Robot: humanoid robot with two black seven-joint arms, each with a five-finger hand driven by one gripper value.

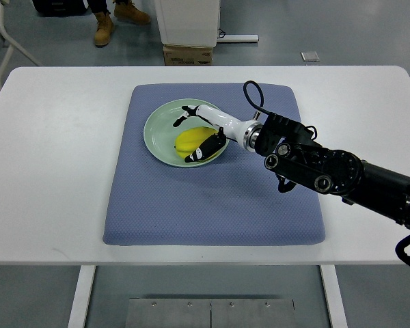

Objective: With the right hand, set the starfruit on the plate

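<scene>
A yellow starfruit [191,140] lies on the pale green plate [158,133], right of the plate's middle. My right hand [193,133] reaches over the plate from the right, its black arm crossing the blue mat. The white fingers [186,113] are spread just above the fruit, with a strip of plate showing between them and it. The black-tipped thumb [202,152] rests at the fruit's lower right edge. The fruit sits on the plate and the hand does not close around it. No left arm shows.
The plate stands on a blue-grey mat [212,198] on a white table [48,171]. Beyond the far edge are a cardboard box [188,55], a white cabinet base [188,20] and a person's boots [116,17].
</scene>
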